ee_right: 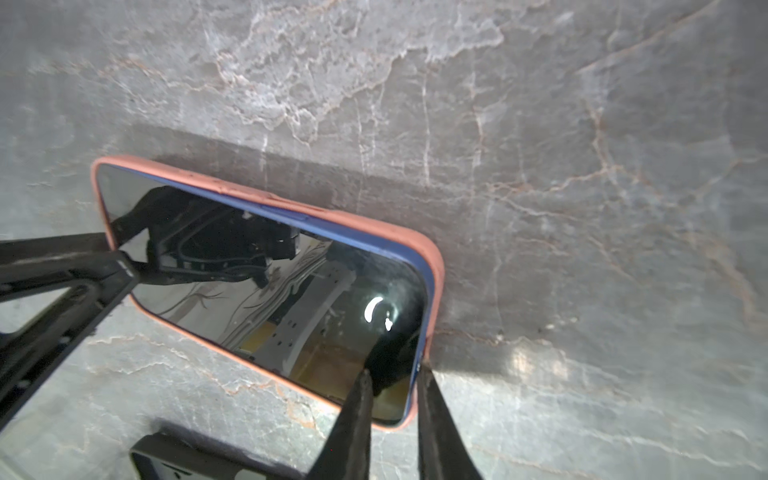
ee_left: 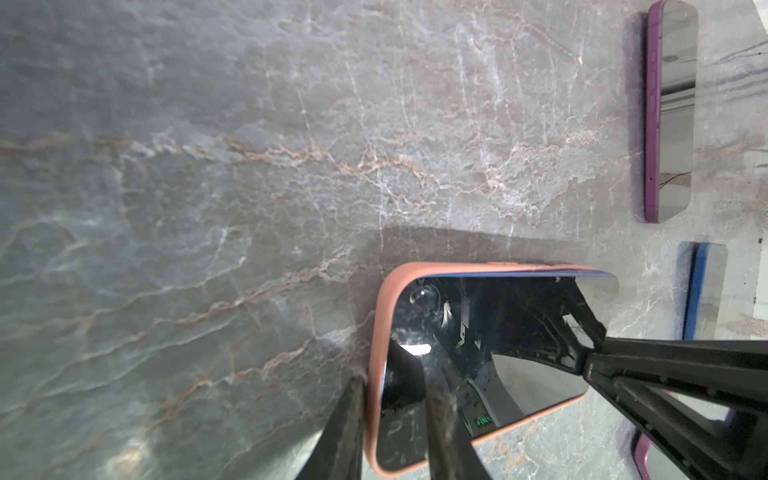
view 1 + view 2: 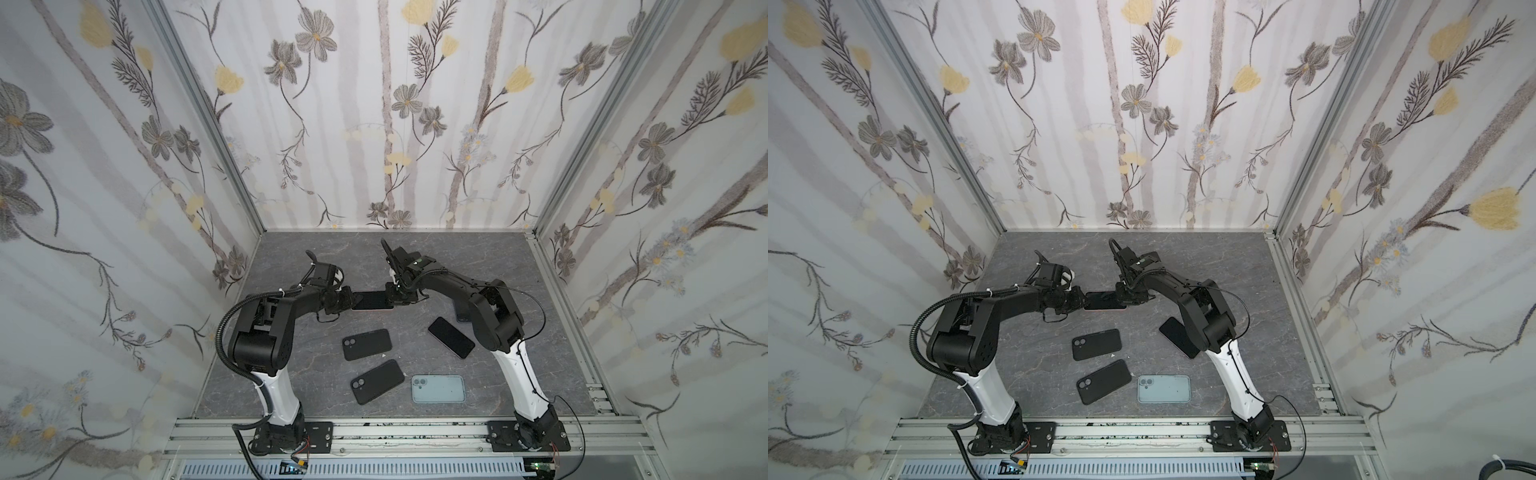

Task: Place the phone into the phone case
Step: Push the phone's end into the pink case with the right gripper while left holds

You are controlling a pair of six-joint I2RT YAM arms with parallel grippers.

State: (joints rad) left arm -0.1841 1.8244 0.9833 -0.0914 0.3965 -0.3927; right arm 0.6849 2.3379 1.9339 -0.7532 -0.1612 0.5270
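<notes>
Phone point(image 3: 371, 300) lies screen-up, long axis left-to-right, both ends covered in both top views.
Left pincer point(image 2: 392, 386) pinches phone case point(image 2: 380, 332); right pincer point(image 1: 395, 372) grip unclear.

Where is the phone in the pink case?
The pink-cased phone lies mid-table in both top views, between the left gripper and right gripper, behind two black cases.

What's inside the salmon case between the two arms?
A blue phone, screen up, fills the salmon case; its blue edge shows above the rim on one long side. The screen hides the case floor and the phone's back.
</notes>
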